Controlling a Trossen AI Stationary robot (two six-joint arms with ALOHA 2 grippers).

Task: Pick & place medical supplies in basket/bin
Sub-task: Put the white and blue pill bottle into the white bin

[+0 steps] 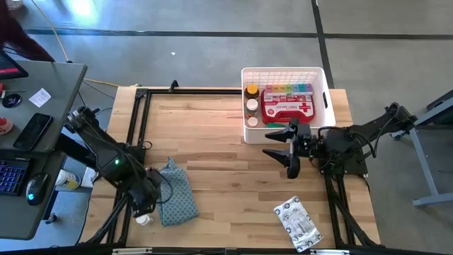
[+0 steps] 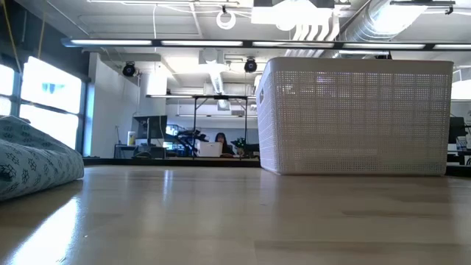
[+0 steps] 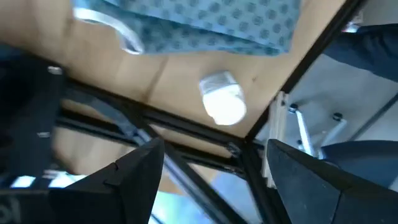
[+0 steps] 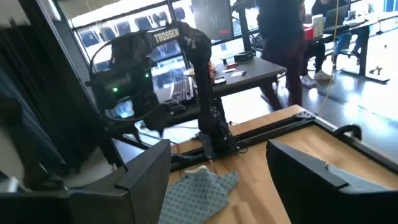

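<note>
1. White slotted plastic bin (image 1: 322, 78) sits just beyond the right tool (image 1: 289, 151), already holding several supplies.
2. Silver-white flat packet (image 1: 298, 223) lies on the table, nearest the right tool, long axis diagonal.
3. Right tool: wide, empty.
4. Left tool (image 3: 211, 174): wide, empty, above a small white bottle (image 3: 222, 99).

A grey concrete floor (image 1: 212, 42) is seen beyond the wooden tabletop (image 1: 212, 127). Left of the tabletop stands a grey desk (image 1: 42, 92). Behind it, windows (image 2: 44, 92) and ceiling ducts (image 2: 397, 18) are visible.
</note>
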